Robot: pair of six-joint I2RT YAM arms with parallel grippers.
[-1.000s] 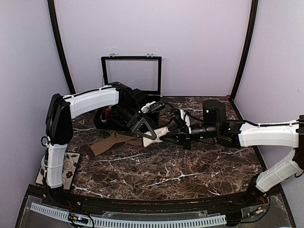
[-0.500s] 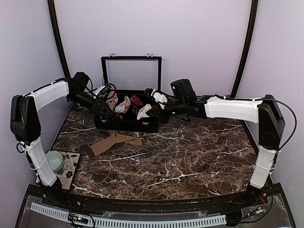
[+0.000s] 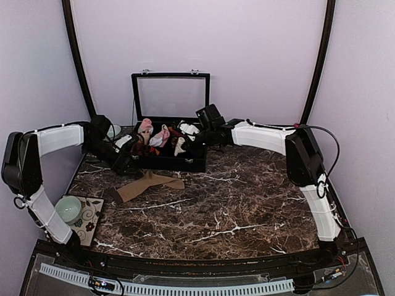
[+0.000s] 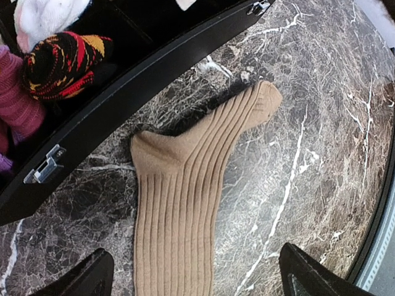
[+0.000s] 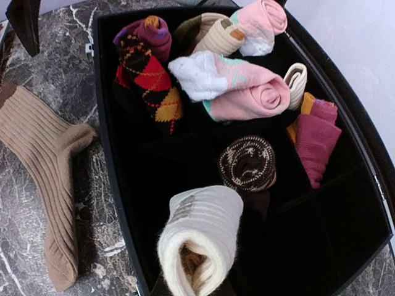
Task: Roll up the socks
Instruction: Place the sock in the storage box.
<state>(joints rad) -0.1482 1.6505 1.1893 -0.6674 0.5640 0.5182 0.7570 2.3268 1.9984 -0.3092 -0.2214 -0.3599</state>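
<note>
Tan sock flat beside black box

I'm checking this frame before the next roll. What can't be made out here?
- Right gripper: fingers hard to make out in the right wrist view, small in the top view; shut, though only faintly seen.
- Tan sock: cuff end cut off by the left wrist view's bottom edge; one sock or a stacked pair, unclear.
- Cream roll: lower end cut by the right wrist view's bottom edge.

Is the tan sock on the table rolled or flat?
Flat, not rolled: the tan sock lies spread full-length on the table beside the black box.
</note>
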